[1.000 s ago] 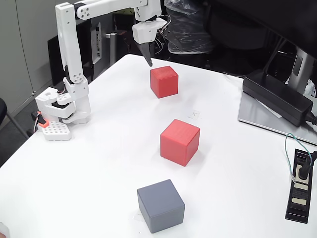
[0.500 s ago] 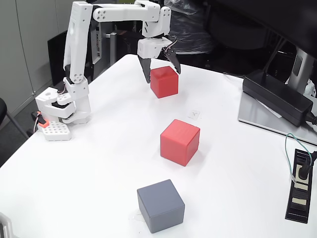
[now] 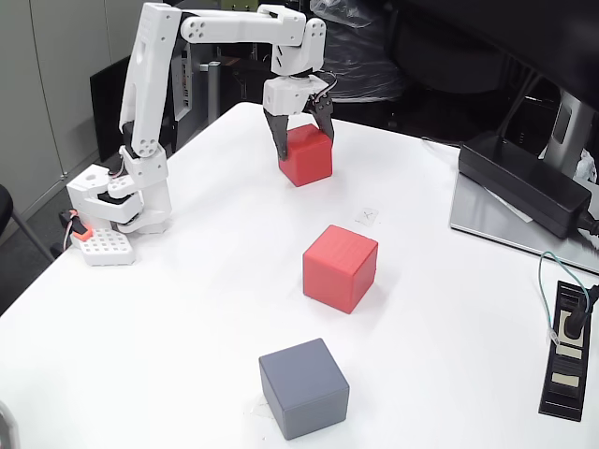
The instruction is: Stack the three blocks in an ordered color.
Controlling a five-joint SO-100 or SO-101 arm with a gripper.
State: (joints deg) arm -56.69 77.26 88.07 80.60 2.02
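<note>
The fingers (image 3: 302, 140) straddled the far red cube (image 3: 305, 155), closed against its sides. The near red cube (image 3: 340, 267) and grey cube (image 3: 303, 388) sat apart on the surface (image 3: 187, 309)

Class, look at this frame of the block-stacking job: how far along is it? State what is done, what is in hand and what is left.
Done: nothing is stacked; the middle red cube and the grey cube sit apart on the white table.
In hand: the gripper straddles the far red cube, fingers on either side; whether they are pressing it cannot be told.
Left: lifting that cube and building the whole stack.
</note>
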